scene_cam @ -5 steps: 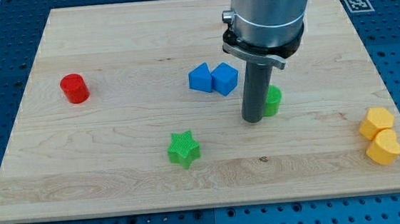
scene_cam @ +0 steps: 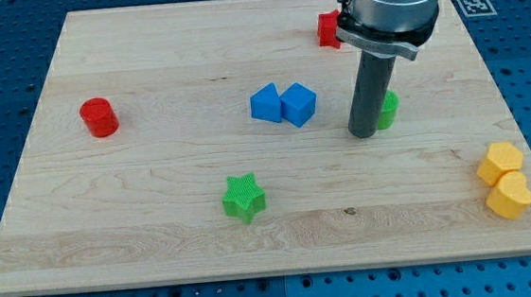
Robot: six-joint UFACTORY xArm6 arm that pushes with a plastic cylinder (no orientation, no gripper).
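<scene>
My tip (scene_cam: 364, 133) rests on the board right of centre, pressed against the left side of a green cylinder block (scene_cam: 389, 109), which the rod partly hides. Two blue blocks sit touching each other to the tip's left: a blue triangular block (scene_cam: 265, 103) and a blue cube (scene_cam: 299, 104). A green star block (scene_cam: 243, 198) lies lower left of the tip. A red block (scene_cam: 328, 30) peeks out behind the arm near the view's top.
A red cylinder block (scene_cam: 99, 117) stands at the view's left. Two yellow blocks, a hexagon (scene_cam: 500, 162) and a heart-like one (scene_cam: 508, 196), sit by the wooden board's (scene_cam: 160, 252) right edge. A fiducial marker (scene_cam: 473, 4) is at the top right corner.
The rod has moved toward the view's right and slightly up, and the green cylinder has shifted the same way with it. The red block near the top has come into sight.
</scene>
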